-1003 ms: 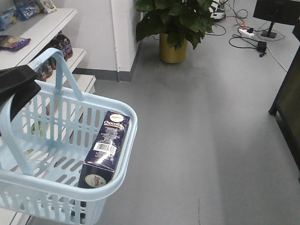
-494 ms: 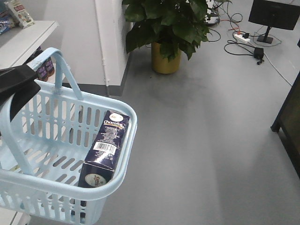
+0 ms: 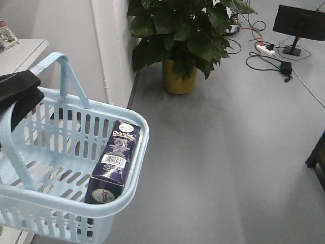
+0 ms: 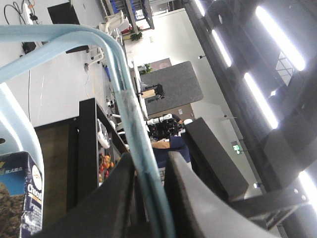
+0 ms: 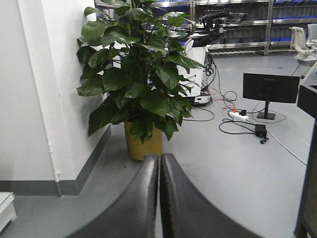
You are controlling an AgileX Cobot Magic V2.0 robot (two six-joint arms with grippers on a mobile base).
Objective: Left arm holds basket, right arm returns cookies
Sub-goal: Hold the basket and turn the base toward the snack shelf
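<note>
The pale blue basket [image 3: 133, 122] fills the lower left of the front view, held off the floor. The navy "Chocofelo" cookies box [image 3: 112, 162] leans inside it against the right rim, barcode side up; a corner of the box also shows in the left wrist view [image 4: 22, 193]. My left gripper [image 3: 18, 96] is shut on the basket's handles [image 3: 63, 76]; in the left wrist view [image 4: 148, 171] the blue handles [image 4: 130, 114] run between its jaws. My right gripper [image 5: 159, 163] is shut and empty, pointing at the floor in front of a plant. It is not in the front view.
A large potted plant in a yellow pot [image 3: 179, 76] stands by a white wall corner [image 3: 109, 46]. A white shelf [image 3: 20, 51] is at the left. A monitor [image 3: 299, 23], power strip and cables [image 3: 269, 51] lie at the back right. A dark furniture leg [image 3: 317, 157] is at the right edge.
The view has moved forward: the shelves slid off to the left, and the plant and wall corner came closer. The basket, box and left gripper keep their places in the frame.
</note>
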